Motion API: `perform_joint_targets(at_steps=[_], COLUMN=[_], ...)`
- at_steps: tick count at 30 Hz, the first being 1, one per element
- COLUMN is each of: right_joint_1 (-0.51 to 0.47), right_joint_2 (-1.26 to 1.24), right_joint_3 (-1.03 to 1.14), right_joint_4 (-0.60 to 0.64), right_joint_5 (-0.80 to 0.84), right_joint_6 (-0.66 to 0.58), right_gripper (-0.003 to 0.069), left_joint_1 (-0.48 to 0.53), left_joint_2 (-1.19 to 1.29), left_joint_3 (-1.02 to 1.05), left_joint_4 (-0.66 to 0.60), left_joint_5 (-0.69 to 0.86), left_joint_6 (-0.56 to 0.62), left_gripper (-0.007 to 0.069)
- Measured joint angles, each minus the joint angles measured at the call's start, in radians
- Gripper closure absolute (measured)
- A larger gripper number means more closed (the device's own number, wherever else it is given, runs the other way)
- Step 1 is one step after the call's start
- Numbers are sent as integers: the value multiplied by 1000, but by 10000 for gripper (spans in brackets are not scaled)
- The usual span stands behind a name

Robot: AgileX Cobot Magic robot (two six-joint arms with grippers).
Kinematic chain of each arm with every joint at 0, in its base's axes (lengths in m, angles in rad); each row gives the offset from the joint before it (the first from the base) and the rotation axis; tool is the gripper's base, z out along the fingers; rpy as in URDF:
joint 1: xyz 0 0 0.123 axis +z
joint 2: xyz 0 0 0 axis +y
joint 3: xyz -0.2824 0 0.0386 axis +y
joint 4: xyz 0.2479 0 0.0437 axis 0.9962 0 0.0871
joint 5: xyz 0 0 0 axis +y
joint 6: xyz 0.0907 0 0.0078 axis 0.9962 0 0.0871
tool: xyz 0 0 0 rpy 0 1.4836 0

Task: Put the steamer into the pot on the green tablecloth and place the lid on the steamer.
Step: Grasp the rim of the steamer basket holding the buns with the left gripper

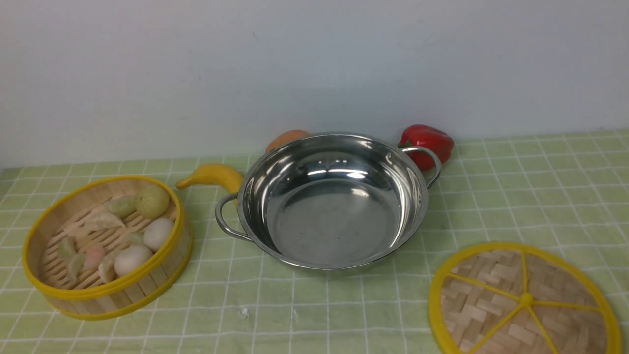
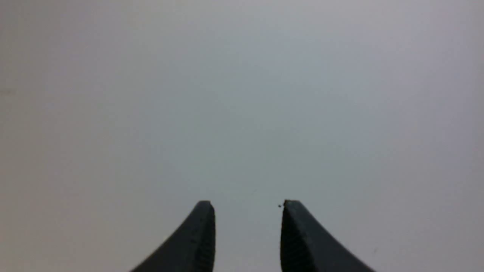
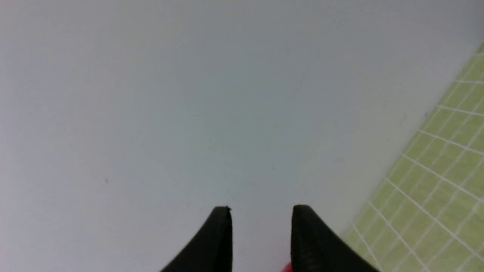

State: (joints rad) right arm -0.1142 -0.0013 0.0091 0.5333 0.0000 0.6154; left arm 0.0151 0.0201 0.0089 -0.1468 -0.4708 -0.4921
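Steamer (image 1: pixel 147 282) position: on the green tablecloth (image 1: pixel 516 196), at the left of the front view, open side up. Toy dumplings and buns (image 1: pixel 130 258) lie on its slatted floor.

Pot (image 1: pixel 334 216) position: centre of the cloth, to the right of the steamer and apart from it, with one loop handle turned toward the steamer. I see nothing inside it but reflections.

Lid (image 1: pixel 523 300) position: flat on the cloth at the near right, spokes up, apart from the pot. The frame edge cuts off part of its rim.

Other items: a banana (image 1: pixel 211 175) just behind the pot's left handle, an orange object (image 1: pixel 286 138) behind the pot's far rim, and a red pepper (image 1: pixel 428 140) behind its right handle, all close to the wall (image 1: pixel 295 64).

Left gripper (image 2: pixel 247 211): the jaws stand apart with a clear gap and nothing between them. Its wrist camera faces bare wall only.

Right gripper (image 3: pixel 261 215): the jaws are likewise parted and hold nothing. Its camera faces the wall, with a strip of the checked cloth to one side and a small red patch (image 3: pixel 287 268) at the frame edge, which I cannot identify.

Neither gripper shows in the front view, so I cannot fix how far each stands from the steamer, pot or lid. Neither one touches them.
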Motion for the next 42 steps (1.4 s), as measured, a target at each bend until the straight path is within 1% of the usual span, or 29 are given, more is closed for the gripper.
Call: perform_joint_targets(at_steps=[1,3,4,7,9,11,13,14,15,17,18,19,21,22,23,24,25,26,27,29,30,32,33,36,37,38,39,42], right_joint_1=[0,0,0,0,0,0,0,0,0,0,0,0,0,0,0,0,0,0,0,0,0,0,0,0,0,0,0,0], right_joint_2=[0,0,0,0,0,0,1,7,24,97,97,174,275,347,359,452,498,554,608,710,776,837,885,978,996,1000,1024,1050], right_joint_3=[0,0,0,0,0,-6,-74,-110,-163,-286,-300,-390,-512,-566,-586,-655,-685,-716,-742,-773,-785,-788,-788,-788,-788,-788,-788,-788], right_joint_4=[23,32,42,44,44,35,-54,-91,-158,-335,-351,-466,-592,-652,-660,-699,-707,-708,-701,-665,-627,-577,-533,-398,-364,-355,-292,-195], right_joint_5=[-19,-24,-27,-44,-101,-145,-265,-309,-352,-374,-374,-333,-205,-99,-80,89,178,287,391,556,666,738,791,873,885,885,897,902], right_joint_6=[17,25,39,74,114,126,112,99,72,13,9,-5,3,23,27,54,64,65,59,12,-56,-142,-233,-414,-445,-456,-531,-651], right_gripper=[419,419,419,419,419,419,419,419,419,419,419,419,419,419,419,419,419,419,419,419,419,419,419,419,419,419,419,419], left_joint_1=[0,0,0,0,0,0,0,0,0,0,0,0,0,0,0,2,7,19,31,68,106,156,196,286,313,313,345,370], left_joint_2=[-1,-1,-1,-1,-1,-1,6,15,33,96,96,159,242,291,310,391,431,493,535,631,720,798,865,1025,1080,1080,1164,1319], left_joint_3=[0,0,0,0,-10,-28,-138,-172,-233,-379,-392,-496,-601,-650,-668,-723,-756,-785,-810,-845,-867,-887,-910,-965,-983,-988,-1026,-1101], left_joint_4=[0,0,0,14,24,24,17,15,4,-18,-18,-39,-63,-73,-74,-80,-81,-80,-77,-60,-35,-2,32,113,124,126,139,147], left_joint_5=[-79,-129,-210,-338,-360,-353,-254,-231,-151,31,49,200,369,458,471,604,662,743,793,902,967,1024,1067,1152,1166,1175,1207,1253], left_joint_6=[-6,-7,-11,-11,-2,7,76,103,166,297,310,425,541,590,604,632,630,605,576,482,401,322,285,252,251,251,263,322], left_gripper=[382,382,382,382,382,382,382,382,382,382,382,382,382,382,382,382,382,382,382,382,382,382,382,382,382,382,382,382])
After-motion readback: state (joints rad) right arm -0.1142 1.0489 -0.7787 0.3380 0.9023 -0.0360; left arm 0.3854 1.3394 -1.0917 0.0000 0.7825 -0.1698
